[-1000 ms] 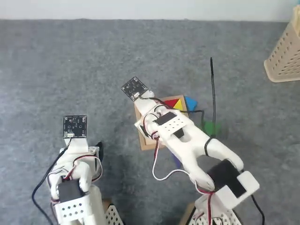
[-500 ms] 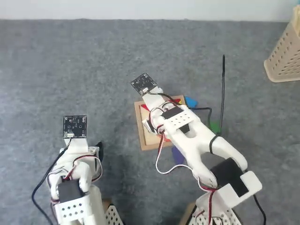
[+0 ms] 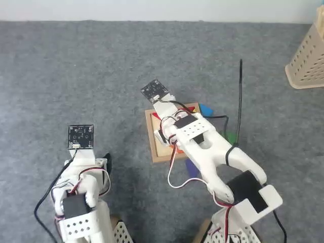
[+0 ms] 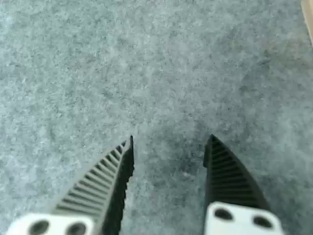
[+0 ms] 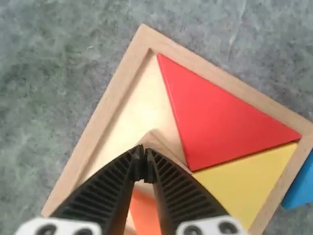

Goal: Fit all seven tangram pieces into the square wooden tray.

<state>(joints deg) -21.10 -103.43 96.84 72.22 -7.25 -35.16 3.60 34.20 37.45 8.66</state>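
Stretching to a wall (image 3: 152, 10), grey carpet (image 3: 76, 66) underlies the spread left end effector (image 4: 171, 139) and closed right end effector (image 5: 145, 149).

Overhead, my right arm (image 3: 202, 144) lies across the square wooden tray (image 3: 150, 136), so I only get parts of the rim and the inside is covered. A blue piece (image 3: 206, 110), a green piece (image 3: 231, 136) and a purple piece (image 3: 191, 167) peek out beside the arm, but I can't read their shapes.

On the right wrist camera, the right gripper (image 5: 145, 155) sits over an orange piece (image 5: 142, 208), most of it under the fingers. Are the tips pinching anything? No. The yellow piece (image 5: 234, 181) runs under one finger. The frame edge clips the blue piece and cuts off the tray's near side.

Beyond the left gripper (image 4: 171, 139) there's a tan sliver (image 4: 309, 19) right at the frame edge, too little to identify.
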